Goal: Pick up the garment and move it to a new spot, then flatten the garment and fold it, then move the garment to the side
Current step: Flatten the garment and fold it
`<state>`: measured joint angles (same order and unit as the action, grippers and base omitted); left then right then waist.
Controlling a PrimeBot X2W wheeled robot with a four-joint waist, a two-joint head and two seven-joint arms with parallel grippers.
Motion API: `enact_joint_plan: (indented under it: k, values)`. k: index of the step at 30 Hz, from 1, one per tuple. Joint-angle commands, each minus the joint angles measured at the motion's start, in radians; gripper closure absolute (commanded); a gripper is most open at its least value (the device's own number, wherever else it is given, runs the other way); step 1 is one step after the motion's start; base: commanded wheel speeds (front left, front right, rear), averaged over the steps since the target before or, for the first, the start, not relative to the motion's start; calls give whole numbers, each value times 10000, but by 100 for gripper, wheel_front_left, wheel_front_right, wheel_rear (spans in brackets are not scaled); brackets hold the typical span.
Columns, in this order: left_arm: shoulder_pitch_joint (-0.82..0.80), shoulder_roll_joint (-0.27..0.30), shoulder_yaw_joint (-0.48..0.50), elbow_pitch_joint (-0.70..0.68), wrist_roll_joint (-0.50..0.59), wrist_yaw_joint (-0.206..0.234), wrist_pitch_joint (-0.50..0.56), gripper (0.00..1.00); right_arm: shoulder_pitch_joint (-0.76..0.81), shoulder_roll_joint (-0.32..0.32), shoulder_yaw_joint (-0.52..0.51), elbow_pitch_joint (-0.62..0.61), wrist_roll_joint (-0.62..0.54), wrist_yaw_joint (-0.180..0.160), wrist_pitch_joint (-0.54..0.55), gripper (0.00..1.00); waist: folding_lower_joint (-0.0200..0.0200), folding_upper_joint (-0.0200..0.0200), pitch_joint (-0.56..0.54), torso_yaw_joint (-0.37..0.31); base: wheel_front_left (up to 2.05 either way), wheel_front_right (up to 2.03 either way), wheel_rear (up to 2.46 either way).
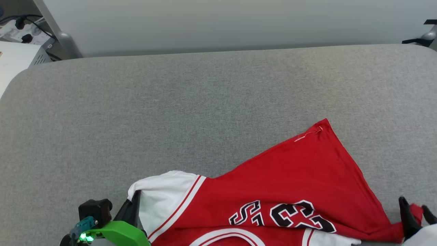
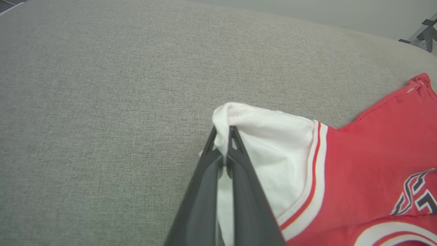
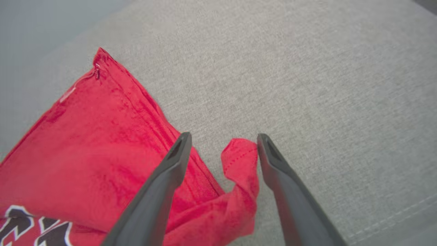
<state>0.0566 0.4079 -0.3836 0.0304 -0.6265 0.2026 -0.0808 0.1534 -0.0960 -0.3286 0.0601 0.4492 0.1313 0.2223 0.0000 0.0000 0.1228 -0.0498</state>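
Low and to the right in the head view, on the grey bench [image 1: 205,102]: the red jersey [image 1: 290,177], rumpled, not yet flat. Pinches the white sleeve [image 2: 273,143] with the left gripper [image 2: 223,131], fully closed. Spreads the right gripper [image 3: 223,138] wide around a red hem corner [image 3: 240,153], without clamping. Probably early flattening; still to do: folding and moving aside.

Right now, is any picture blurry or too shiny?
Head view: sharp, soft even light, no glare on the garment; a small green light glows. Left wrist view: the near jaws blur toward the bottom, the white sleeve looks crisp. Right wrist view: jaws blurry low down, the garment slightly soft.
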Motion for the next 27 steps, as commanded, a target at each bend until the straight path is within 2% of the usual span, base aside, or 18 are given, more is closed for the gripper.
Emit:
enact_joint_plan:
  k: [1,4,8,10,15,19,23,27]
  values:
    - [-220,-26,16,-8,-69,11,-93,100,-396,-232,215,90,-73,-6,-433,0,0,0,129,85,0,0,0]
    - [-397,-91,-4,-11,-44,-1,-162,100,-1116,-687,677,434,-150,-6,-894,0,0,0,338,211,0,0,0]
    - [-743,-196,-103,-4,49,-61,-244,100,-2339,-1403,1475,984,-97,-6,-697,0,0,0,663,412,0,0,0]
    - [-937,-272,-201,10,110,-117,-280,100,-2988,-1923,2041,1232,16,-6,-49,0,0,0,813,538,0,0,0]
    - [-1358,-457,-404,88,212,-255,-370,100,-4555,-3162,3530,1635,739,-6,2429,0,0,0,1111,865,0,0,0]
    - [-1651,-594,-548,151,283,-361,-456,100,-5487,-3884,4483,1838,1372,-6,4058,0,0,0,1350,1182,0,0,0]
    - [-1960,-714,-662,174,356,-453,-545,100,-6187,-4358,5165,2115,1710,-6,4828,0,0,0,1676,1493,0,0,0]
    - [-2247,-839,-775,194,427,-537,-645,100,-6679,-4643,5780,2508,1912,-6,4875,0,0,0,2046,1753,0,0,0]
